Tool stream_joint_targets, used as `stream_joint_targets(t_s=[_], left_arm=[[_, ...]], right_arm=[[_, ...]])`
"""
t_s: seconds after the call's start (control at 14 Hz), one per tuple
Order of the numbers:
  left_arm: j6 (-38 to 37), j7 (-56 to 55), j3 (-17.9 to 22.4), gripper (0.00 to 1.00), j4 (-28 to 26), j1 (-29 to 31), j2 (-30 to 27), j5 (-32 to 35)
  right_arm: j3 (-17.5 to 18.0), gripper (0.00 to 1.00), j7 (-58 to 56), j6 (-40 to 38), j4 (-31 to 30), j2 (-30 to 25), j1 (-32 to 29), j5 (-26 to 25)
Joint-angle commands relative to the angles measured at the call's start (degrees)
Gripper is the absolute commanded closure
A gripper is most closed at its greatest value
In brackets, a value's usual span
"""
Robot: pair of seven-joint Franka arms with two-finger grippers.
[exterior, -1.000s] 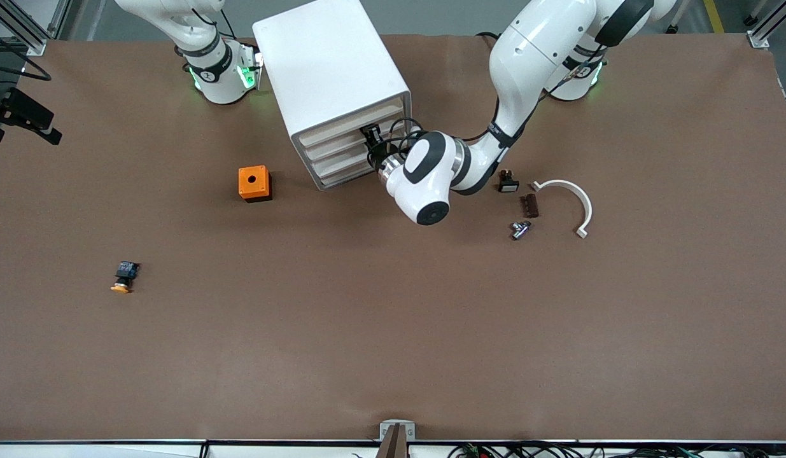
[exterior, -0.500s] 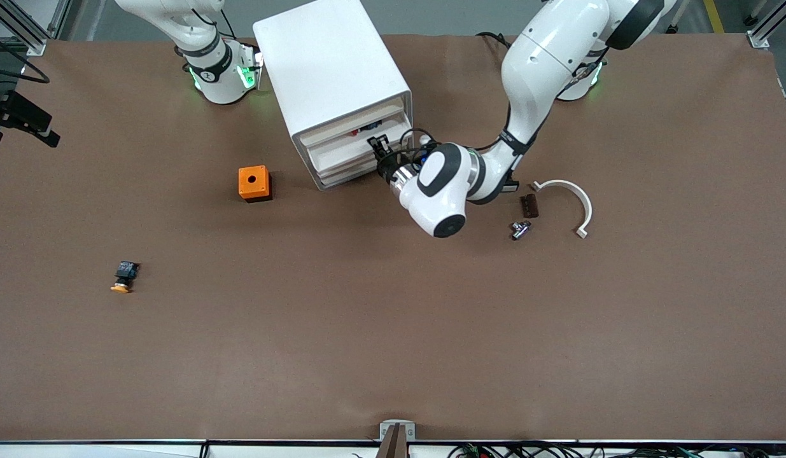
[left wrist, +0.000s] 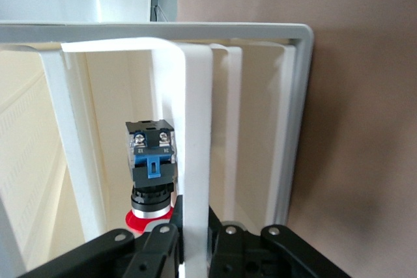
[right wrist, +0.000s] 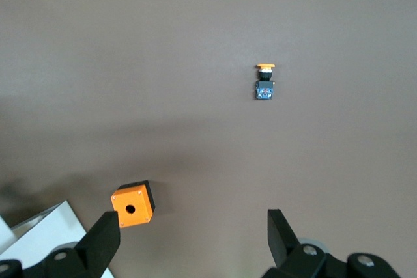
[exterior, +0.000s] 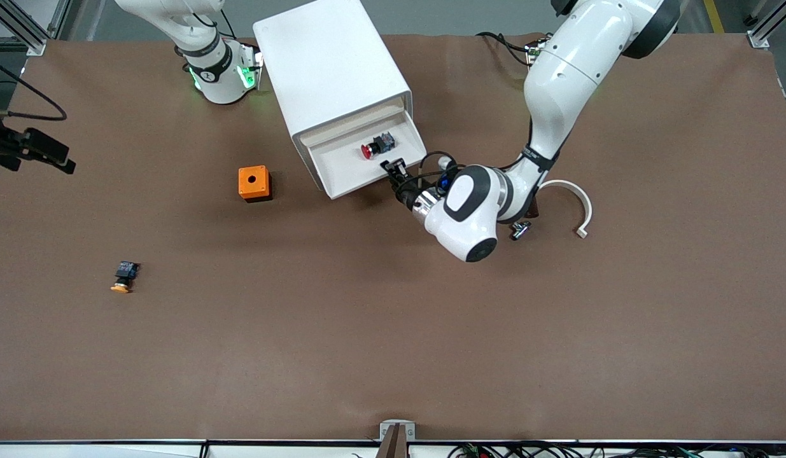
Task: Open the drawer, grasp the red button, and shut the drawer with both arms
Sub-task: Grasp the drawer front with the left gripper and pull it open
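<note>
The top drawer (exterior: pixel 342 186) of the white cabinet (exterior: pixel 329 63) stands pulled out. The red-capped button (exterior: pixel 375 146) lies on its side in the drawer, toward the left arm's end. My left gripper (exterior: pixel 394 168) is shut on the drawer's cream front near that same end. The left wrist view shows the front panel (left wrist: pixel 195 128) pinched between the black fingers, with the button (left wrist: pixel 151 161) just inside. My right gripper (right wrist: pixel 192 226) is open and empty, high over the table by the cabinet.
An orange box with a hole (exterior: pixel 254 183) stands beside the cabinet, toward the right arm's end; it also shows in the right wrist view (right wrist: pixel 132 204). A yellow-capped button (exterior: pixel 123 278) lies nearer the front camera. A white curved piece (exterior: pixel 574 197) and a small metal part (exterior: pixel 520 229) lie by the left arm.
My left gripper has drawn the top drawer out toward the front camera, from nearly shut to well open. The red-capped button inside has come into view.
</note>
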Motion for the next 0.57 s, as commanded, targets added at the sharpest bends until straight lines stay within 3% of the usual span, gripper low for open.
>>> stream_joint_targets(t_s=[0.0, 0.07, 0.29, 0.5], left_arm=[[1.4, 0.8, 0.7, 1.0, 2.8, 1.1, 1.4, 2.0], [1.4, 0.8, 0.7, 1.0, 3.2, 1.3, 1.4, 2.0], [1.4, 0.8, 0.7, 0.84, 3.5, 1.7, 1.6, 2.0], [1.4, 1.8, 0.7, 0.81, 4.0, 1.9, 1.8, 2.0]], right_arm=[[0.3, 0.0, -0.4, -0.2, 2.1, 2.3, -0.6, -1.2], [0.2, 0.0, -0.4, 0.2, 2.5, 4.2, -0.7, -1.7], [0.3, 0.0, -0.4, 1.5, 4.6, 7.4, -1.5, -4.1], [0.7, 0.0, 1.6, 1.4, 5.2, 7.9, 1.7, -8.1]])
